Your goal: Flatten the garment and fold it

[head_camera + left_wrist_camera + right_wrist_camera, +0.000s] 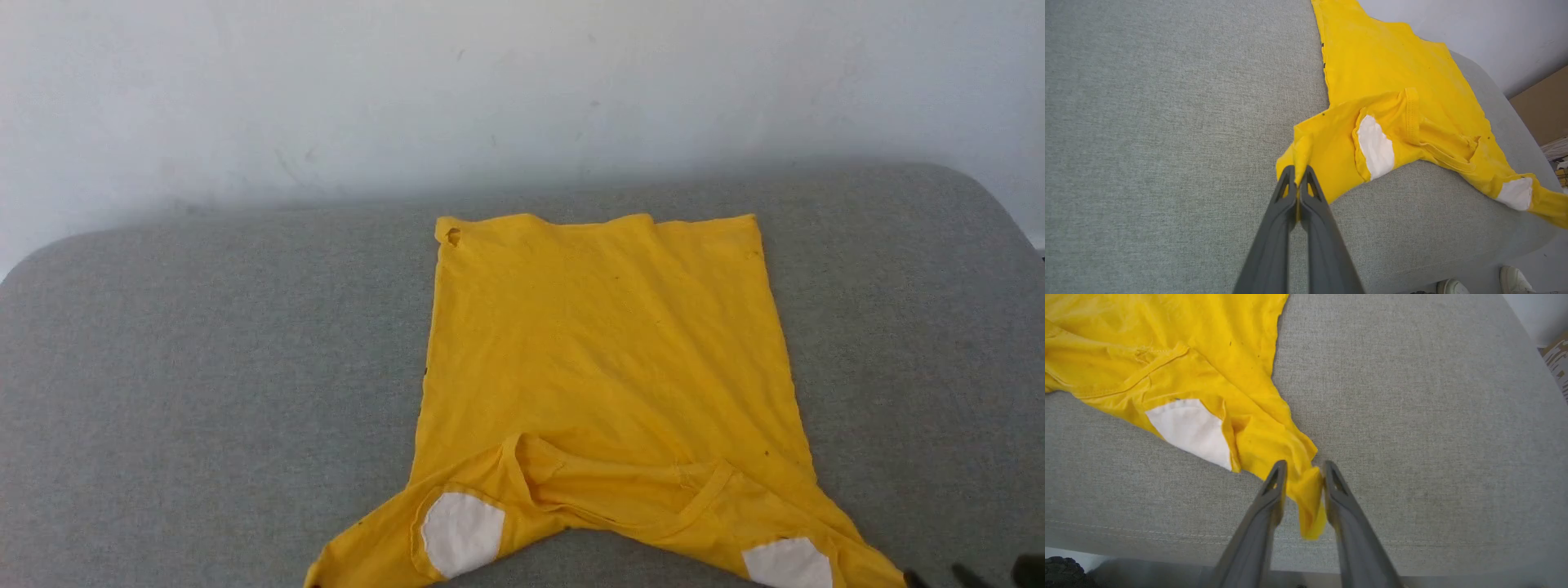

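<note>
Presently on record, places given against the bench:

Item 1. Bench (204, 343): grey, cloth-covered, with rounded corners. Its far edge runs along a pale wall (490, 82).

Item 2. Shirt (604, 343): bright yellow, short-sleeved, and spread flat on the bench a little right of the middle. The plain side faces up with light creases. The hem lies toward the bench's far edge, near the wall but apart from it. The collar (620, 490) lies at the bench's near edge and is rumpled, with a fold of cloth turned over beside it. Two white patches (461, 531) show at the near edge, one to each side of the collar. Both sleeves fan outward along the near edge.

Item 3. Left pincer (1298, 173): at the bench's near edge, clamped together on the tip of the left sleeve (1323, 143). Yellow cloth is pinched between the dark fingers and stands up in a small peak.

Item 4. Right pincer (1304, 467): at the bench's near edge, with its fingers apart. The tip of the right sleeve (1274, 437) hangs loose between them and droops over the bench's front face. It lies against one finger, with a gap to the other.

Item 5. Two pale shoes (1453, 287): on the floor below the bench's near edge.
</note>
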You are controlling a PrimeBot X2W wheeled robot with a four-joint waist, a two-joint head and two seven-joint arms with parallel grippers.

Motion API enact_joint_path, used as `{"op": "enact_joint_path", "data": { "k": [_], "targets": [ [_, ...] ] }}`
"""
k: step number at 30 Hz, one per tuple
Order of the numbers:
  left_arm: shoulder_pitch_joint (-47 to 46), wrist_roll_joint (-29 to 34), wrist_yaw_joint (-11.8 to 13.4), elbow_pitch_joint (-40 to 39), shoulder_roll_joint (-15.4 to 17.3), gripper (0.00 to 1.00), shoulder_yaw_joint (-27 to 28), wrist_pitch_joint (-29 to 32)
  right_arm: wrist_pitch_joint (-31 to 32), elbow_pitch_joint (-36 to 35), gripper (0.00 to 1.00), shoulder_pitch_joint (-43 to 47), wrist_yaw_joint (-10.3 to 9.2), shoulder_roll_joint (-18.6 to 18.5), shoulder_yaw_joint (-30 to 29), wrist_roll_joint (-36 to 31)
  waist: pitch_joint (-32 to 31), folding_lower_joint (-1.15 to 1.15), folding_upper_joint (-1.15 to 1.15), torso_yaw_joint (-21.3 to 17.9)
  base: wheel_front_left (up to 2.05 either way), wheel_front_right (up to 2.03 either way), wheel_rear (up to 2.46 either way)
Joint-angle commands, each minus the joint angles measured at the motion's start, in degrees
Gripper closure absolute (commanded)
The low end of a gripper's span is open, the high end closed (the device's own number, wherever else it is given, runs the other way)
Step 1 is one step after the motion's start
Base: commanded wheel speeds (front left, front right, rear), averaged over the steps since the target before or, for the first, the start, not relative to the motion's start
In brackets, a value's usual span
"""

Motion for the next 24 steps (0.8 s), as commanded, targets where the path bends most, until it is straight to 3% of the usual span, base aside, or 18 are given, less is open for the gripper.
{"op": "enact_joint_path", "data": {
  "k": [1, 6, 13, 20, 24],
  "targets": [
    [-1.1, 0.2, -0.4, -0.4, -0.1, 1.00, -0.1, -0.1, 0.1, -0.2, 0.00, -1.6, -0.12, 0.2, -0.7, 0.7, 0.2, 0.00, 0.00, 0.4, 0.00, 0.00, 0.00],
    [-2.8, 0.9, -0.3, -2.0, -0.4, 1.00, -0.4, -0.2, 1.8, -6.5, 0.00, -11.0, -0.12, -0.5, -6.6, 4.9, 2.6, 0.00, 0.00, 1.2, 0.00, 0.00, 0.00],
    [-6.4, 3.1, -0.1, -4.8, -0.6, 1.00, -1.0, -0.3, 11.5, -12.6, 0.00, -34.3, -0.12, -9.1, -7.1, 8.0, 9.2, 0.00, 0.00, 2.9, 0.00, 0.00, 0.00],
    [-11.8, 5.9, -0.4, -6.3, -1.9, 1.00, -3.1, -0.1, 22.1, 0.5, 0.00, -57.9, -0.12, -9.0, -3.6, 8.1, 16.0, 0.00, 0.00, 6.5, 0.00, 0.00, 0.00],
    [-14.7, 7.3, -0.8, -6.4, -2.5, 1.00, -4.4, 0.4, 24.4, 9.8, 0.00, -66.5, -0.12, -8.3, -1.3, 3.5, 19.7, 0.00, 0.00, 8.9, 0.00, 0.00, 0.00]
  ]
}}
